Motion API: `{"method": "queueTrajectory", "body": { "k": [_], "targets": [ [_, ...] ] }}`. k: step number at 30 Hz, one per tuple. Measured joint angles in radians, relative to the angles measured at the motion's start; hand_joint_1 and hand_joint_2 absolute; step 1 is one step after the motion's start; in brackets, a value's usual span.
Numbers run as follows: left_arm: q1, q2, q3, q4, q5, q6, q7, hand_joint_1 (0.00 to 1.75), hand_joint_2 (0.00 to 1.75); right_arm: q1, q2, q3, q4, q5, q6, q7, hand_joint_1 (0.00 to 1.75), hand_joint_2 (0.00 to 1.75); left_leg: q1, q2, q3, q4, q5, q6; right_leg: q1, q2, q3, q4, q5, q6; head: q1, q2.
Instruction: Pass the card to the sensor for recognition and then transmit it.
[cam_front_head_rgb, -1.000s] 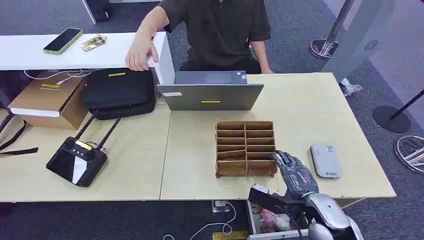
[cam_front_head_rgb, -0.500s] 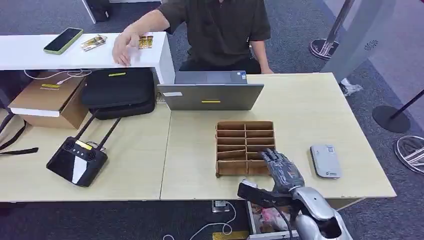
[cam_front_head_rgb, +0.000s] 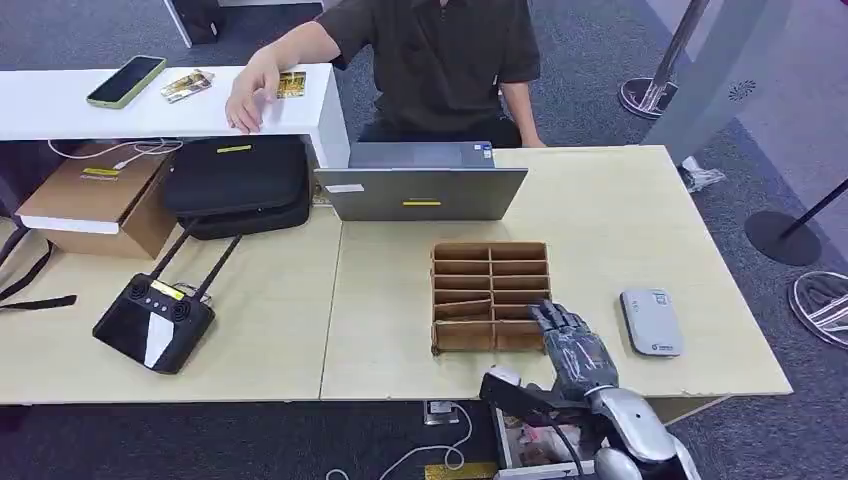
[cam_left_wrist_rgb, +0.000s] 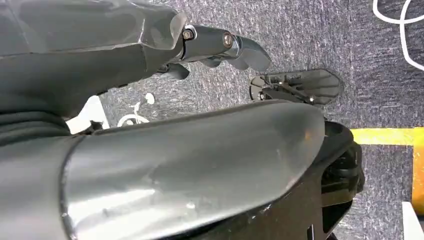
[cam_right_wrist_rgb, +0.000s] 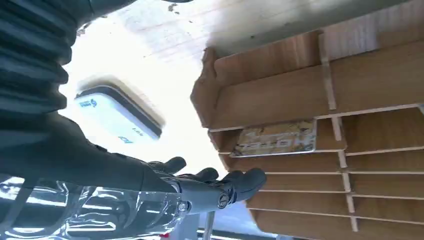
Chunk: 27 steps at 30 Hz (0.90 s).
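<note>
A wooden slotted rack (cam_front_head_rgb: 490, 262) stands in the middle of the table. In the right wrist view a card with a gold pattern (cam_right_wrist_rgb: 277, 137) lies in one slot of the rack (cam_right_wrist_rgb: 280, 95). The grey-white sensor (cam_front_head_rgb: 651, 321) lies flat on the table to the rack's right, and the right wrist view shows the sensor (cam_right_wrist_rgb: 117, 117) close by. My right hand (cam_front_head_rgb: 575, 345) hovers at the rack's near right corner, fingers stretched out and apart (cam_right_wrist_rgb: 200, 187), holding nothing. My left hand (cam_left_wrist_rgb: 175, 150) hangs over the carpet, its fingers (cam_left_wrist_rgb: 220, 45) extended with nothing in them.
A laptop (cam_front_head_rgb: 420, 185) stands behind the rack, with a person (cam_front_head_rgb: 440, 60) seated beyond it. A black bag (cam_front_head_rgb: 235, 185), a cardboard box (cam_front_head_rgb: 95, 200) and a remote controller (cam_front_head_rgb: 152, 320) occupy the left side. A phone (cam_front_head_rgb: 125, 82) lies on the white shelf (cam_front_head_rgb: 60, 105).
My right hand shifted left along the rack's near edge, then back a little to the right. The person's hand moved left on the white shelf, uncovering a yellow card there.
</note>
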Motion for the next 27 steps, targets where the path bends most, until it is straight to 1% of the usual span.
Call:
{"method": "queueTrajectory", "body": {
  "k": [8, 17, 22, 27],
  "targets": [
    [0.0, 0.0, 0.0, 0.0, -0.008, 0.0, 0.0, 0.0, 0.0, 0.035, 0.0, -0.016, -0.05, 0.007, -0.012, 0.001, 0.0, 1.75, 0.0, 0.0, 0.0, 0.0, 0.0, 0.0, 0.0, 0.0, 0.0, 0.0, 0.0, 0.0, 0.0, 0.0],
    [0.0, 0.0, 0.0, 0.0, -0.008, 0.0, 0.0, 0.0, 0.0, 0.043, 0.0, -0.026, -0.059, 0.007, -0.014, -0.005, 0.0, 1.75, 0.0, 0.0, 0.0, 0.0, 0.0, 0.0, 0.0, 0.0, 0.0, 0.0, 0.0, 0.0, 0.0, 0.0],
    [0.0, 0.002, 0.0, 0.0, -0.015, -0.011, 0.0, 0.0, 0.0, 0.056, 0.0, -0.028, -0.06, 0.008, -0.039, -0.032, 0.0, 1.75, 0.0, 0.0, 0.0, 0.0, 0.0, 0.0, 0.0, 0.0, 0.0, 0.0, 0.0, 0.0, 0.0, 0.0],
    [-0.001, 0.004, 0.0, 0.0, -0.016, -0.017, -0.002, 0.0, 0.0, 0.05, 0.002, -0.025, -0.052, 0.008, -0.037, -0.056, 0.0, 1.75, 0.0, 0.0, 0.0, 0.0, 0.0, 0.0, 0.0, 0.0, 0.0, 0.0, 0.0, 0.0, 0.0, 0.0]
  ]
}}
